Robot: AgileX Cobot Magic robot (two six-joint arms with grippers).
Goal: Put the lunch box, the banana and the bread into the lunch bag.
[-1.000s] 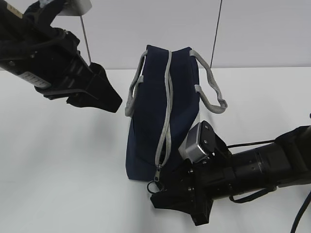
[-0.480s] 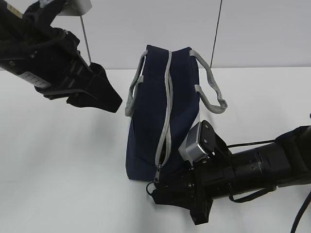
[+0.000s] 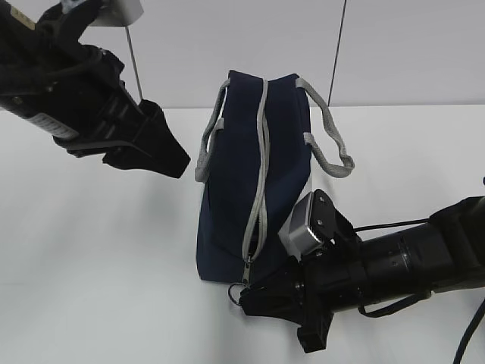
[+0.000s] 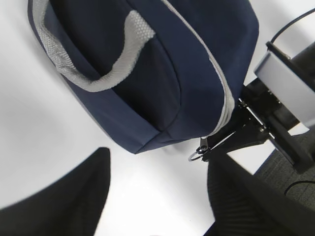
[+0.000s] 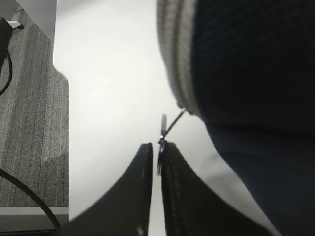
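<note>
Navy fabric of the lunch bag (image 3: 242,174) is seen standing upright near the middle of the white tabletop (image 3: 91,250), its grey zipper (image 3: 260,182) running from the top down the end that faces the near edge. The zipper is seen open, its edges parted in the lower part. Two grey webbing handles (image 3: 327,140) are draped over the sides, one toward the left edge and one toward the right.

The metal ring pull (image 5: 161,147) is hung at the lower end of the zipper, just above the tabletop at the bag's near bottom corner. In the right wrist view the ring is pinched between the two fingers (image 5: 140,196) of the right tool (image 3: 254,297), which are drawn almost together on it. The right arm is laid low along the tabletop from the right edge.

The left tool (image 3: 155,144) is held in the air to the left of the bag, clear of it, with its fingers (image 4: 59,201) spread well apart and nothing between them.

Banana, bread and lunch box are not visible in any view.
</note>
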